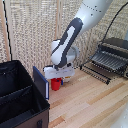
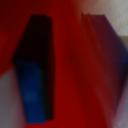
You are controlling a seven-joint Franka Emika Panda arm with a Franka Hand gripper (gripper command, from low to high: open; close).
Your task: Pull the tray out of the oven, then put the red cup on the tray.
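The red cup [image 1: 56, 84] stands on the wooden table just to the right of the blue panel, its top hidden under my gripper [image 1: 55, 76]. In the wrist view the red cup [image 2: 70, 60] fills the space between my two fingers, one dark with a blue pad [image 2: 34, 85] and the other blurred. Whether the pads press on the cup is not visible. The oven [image 1: 119, 46] sits at the exterior view's right with its door down. The ribbed dark tray [image 1: 106, 61] sticks out of its front.
A big black bin [image 1: 17, 97] fills the exterior view's lower left, with a blue panel [image 1: 41, 82] upright at its side. Something white [image 1: 69, 73] lies right behind the cup. A woven screen backs the table.
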